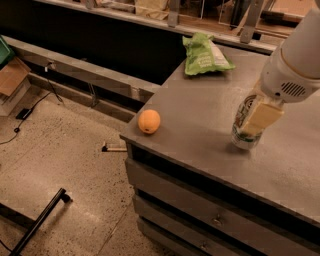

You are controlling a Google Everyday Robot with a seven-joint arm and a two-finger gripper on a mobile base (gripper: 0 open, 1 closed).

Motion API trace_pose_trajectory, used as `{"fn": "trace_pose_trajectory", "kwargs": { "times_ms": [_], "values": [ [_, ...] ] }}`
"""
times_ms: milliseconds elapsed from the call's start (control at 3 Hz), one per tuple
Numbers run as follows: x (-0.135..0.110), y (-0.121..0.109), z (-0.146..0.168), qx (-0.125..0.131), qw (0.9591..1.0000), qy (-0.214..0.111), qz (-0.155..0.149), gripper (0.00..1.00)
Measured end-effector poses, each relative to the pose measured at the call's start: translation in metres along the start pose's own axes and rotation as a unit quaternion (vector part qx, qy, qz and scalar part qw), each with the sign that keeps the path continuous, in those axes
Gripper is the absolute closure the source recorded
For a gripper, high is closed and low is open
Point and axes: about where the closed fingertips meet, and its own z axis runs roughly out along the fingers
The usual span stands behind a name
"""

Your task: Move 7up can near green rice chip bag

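The 7up can [243,136] hangs tilted just above the grey counter [200,107], towards its front right. My gripper [254,118] comes down from the white arm at the upper right and is shut on the can. One beige finger [263,117] lies across the can's front, and the other is hidden behind it. The green rice chip bag [204,56] lies flat at the counter's far edge, well behind and to the left of the can.
A round orange fruit [149,121] sits near the counter's front left corner. Drawers [210,215] run below the counter's front edge. A railing [172,12] stands behind the bag. The speckled floor lies to the left, with a black bar [40,220] on it.
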Motion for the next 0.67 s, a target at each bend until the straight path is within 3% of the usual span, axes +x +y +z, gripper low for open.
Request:
{"fn": "trace_pose_trajectory", "kwargs": {
  "times_ms": [333,667],
  "values": [
    [-0.003,-0.044,-0.016,0.044,0.9983,0.026,0.027,1.0],
    [-0.004,-0.081,-0.025,0.087,0.9937,0.04,0.058,1.0]
  ]
}}
